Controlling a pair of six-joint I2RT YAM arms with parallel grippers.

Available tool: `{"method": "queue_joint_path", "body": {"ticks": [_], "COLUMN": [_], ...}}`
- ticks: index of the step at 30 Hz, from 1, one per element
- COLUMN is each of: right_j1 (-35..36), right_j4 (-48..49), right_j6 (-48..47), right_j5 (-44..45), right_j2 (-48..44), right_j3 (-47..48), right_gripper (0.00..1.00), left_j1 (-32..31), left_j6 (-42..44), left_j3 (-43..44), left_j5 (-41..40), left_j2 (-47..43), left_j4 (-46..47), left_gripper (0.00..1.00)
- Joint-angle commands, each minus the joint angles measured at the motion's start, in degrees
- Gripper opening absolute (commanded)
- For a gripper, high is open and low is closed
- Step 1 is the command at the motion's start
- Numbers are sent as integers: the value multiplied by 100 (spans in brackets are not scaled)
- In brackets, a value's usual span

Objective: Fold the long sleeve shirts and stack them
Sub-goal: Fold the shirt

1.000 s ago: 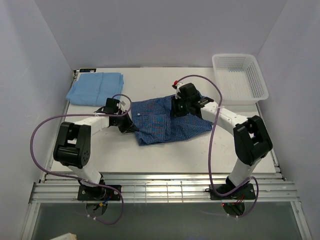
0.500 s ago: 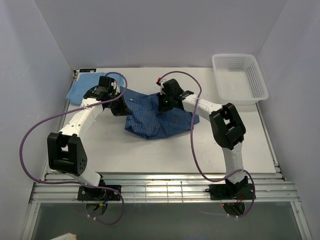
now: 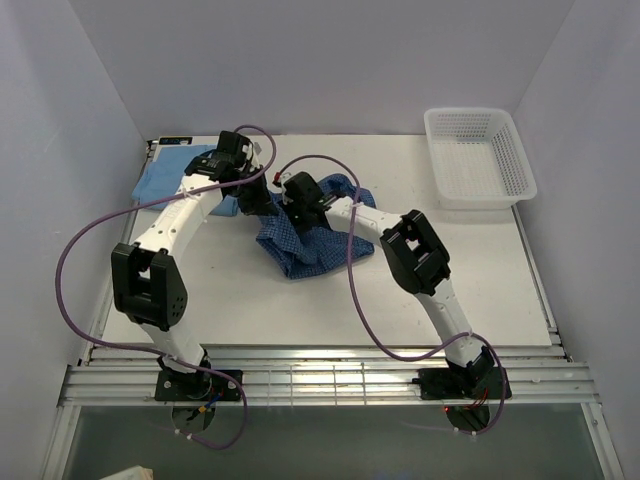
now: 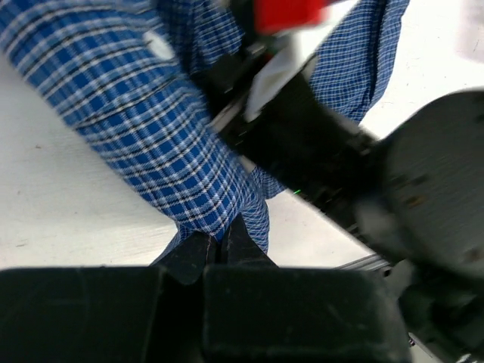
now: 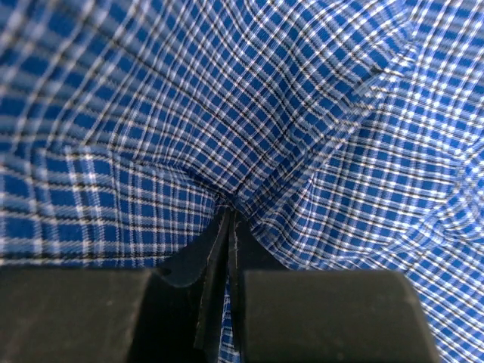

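Note:
The dark blue checked shirt [image 3: 318, 243] hangs bunched between both grippers, left of the table's middle, its lower part resting on the table. My left gripper [image 3: 260, 205] is shut on a fold of the checked shirt [image 4: 151, 113], pinched at the fingertips [image 4: 223, 240]. Close beside it, my right gripper [image 3: 288, 212] is also shut on the checked cloth [image 5: 318, 136], which fills the right wrist view. The plain light blue shirt [image 3: 163, 178] lies folded at the back left, partly hidden by the left arm.
A white mesh basket [image 3: 478, 155] stands at the back right corner. The right arm's black wrist [image 4: 318, 151] sits close to my left gripper. Purple cables loop over both arms. White walls close in the sides and back.
The left arm has lifted its part of the checked shirt up and toward the back, and the right arm has carried its part leftward, bunching it up. The right gripper has closed on the cloth.

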Motion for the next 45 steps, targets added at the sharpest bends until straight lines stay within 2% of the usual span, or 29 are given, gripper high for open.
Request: {"method": "queue_joint_path", "body": {"ticks": [1,8,11,13,19,22,25,31,34,37,42,45], "right_j1": [272,528,493,379,-236,-596,-991,-1827,-2082,-2284,-2407,-2407], "right_j4": [-181,-76,-94,-93,-137,-146,-137,-120,-164,-173,-181,-199], "right_j6": [7,95,-1,7,209,236,95,-528,-765,-906,-1030,-1056], "right_j5": [275,311,653,689,409,-22,-23,56,232,496,59,-110], "right_j2": [135,92,-128,-356,-1059,-1419,-1824,-2396,-2361,-2264,-1983,-1851], "right_j3": [336,266,100,20,-357,-691,-1216,-2106,-2291,-2414,-2432,-2441], "right_gripper": [8,8,8,8,16,25,43,60,61,57,51,43], "left_j1": [-130,-324,-324,-324,-324,-324,-324,-324,-324,-332,-359,-429], "left_j6": [34,52,87,131,236,272,350,482,526,579,588,588], "left_j3": [584,964,833,710,358,314,305,278,348,419,550,664], "left_j5": [115,370,335,308,352,379,449,721,862,941,1161,1240], "left_j2": [150,547,565,503,380,354,354,424,547,608,801,995], "left_j4": [145,348,357,365,418,445,453,585,620,655,708,726], "left_gripper": [0,0,0,0,0,0,0,0,0,0,0,0]}}
